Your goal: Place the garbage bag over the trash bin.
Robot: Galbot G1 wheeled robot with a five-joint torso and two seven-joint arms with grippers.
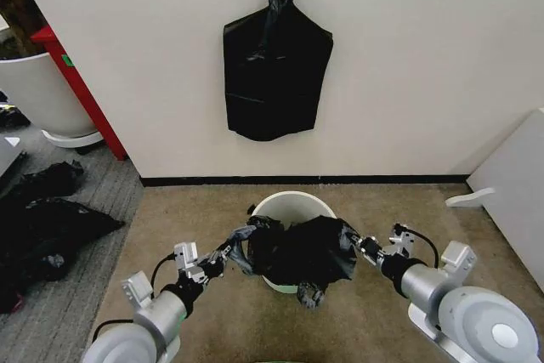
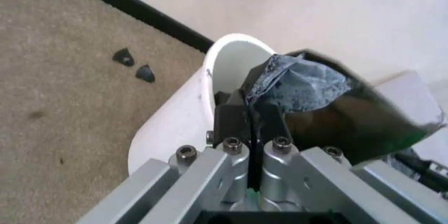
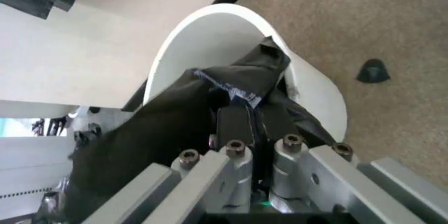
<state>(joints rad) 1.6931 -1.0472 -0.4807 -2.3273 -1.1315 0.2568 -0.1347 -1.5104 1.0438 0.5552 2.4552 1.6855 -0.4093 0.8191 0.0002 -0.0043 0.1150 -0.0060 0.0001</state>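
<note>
Head view: trash bin (image 1: 293, 204), white, on carpet by the wall. Garbage bag (image 1: 306, 251), black, stretched across its near rim. Left gripper (image 1: 240, 241) and right gripper (image 1: 348, 238): jaws clamped on the bag's opposite edges.

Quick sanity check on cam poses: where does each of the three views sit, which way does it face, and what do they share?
Head view: on the head, facing forward and down at the trash bin by the wall; both arms show, left gripper and right gripper holding the garbage bag.
Left wrist view: on the left wrist, facing along its shut fingers to the bin rim.
Right wrist view: on the right wrist, facing along its fingers, bag draped over.
Shared: all three show bin and bag.
</note>
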